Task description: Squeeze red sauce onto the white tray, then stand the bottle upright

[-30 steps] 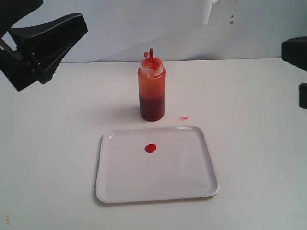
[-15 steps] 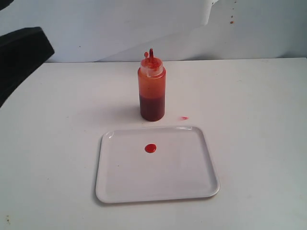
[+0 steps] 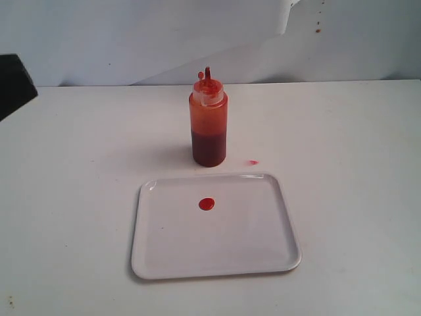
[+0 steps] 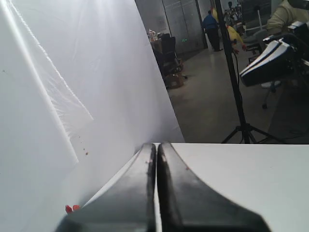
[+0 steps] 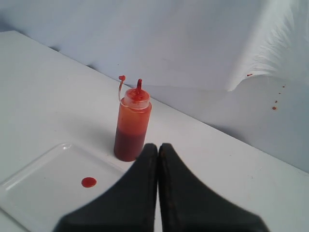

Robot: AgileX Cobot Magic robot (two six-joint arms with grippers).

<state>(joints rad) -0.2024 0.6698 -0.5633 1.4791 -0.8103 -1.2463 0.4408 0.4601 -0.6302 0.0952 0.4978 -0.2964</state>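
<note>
The bottle [image 3: 209, 125] stands upright on the table [image 3: 342, 131], just beside the white tray [image 3: 217, 260], which holds a round red sauce dot [image 3: 206, 204]. The right gripper [image 5: 158, 147], jaws pressed together and empty, points toward the bottle without touching it. The left gripper [image 4: 156, 147], likewise closed on nothing, is apart from the bottle.

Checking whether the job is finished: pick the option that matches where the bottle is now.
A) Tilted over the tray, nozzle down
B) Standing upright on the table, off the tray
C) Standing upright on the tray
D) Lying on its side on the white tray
B: the bottle stands upright on the table just beyond the rim of the white tray, which carries one round red sauce dot.
</note>
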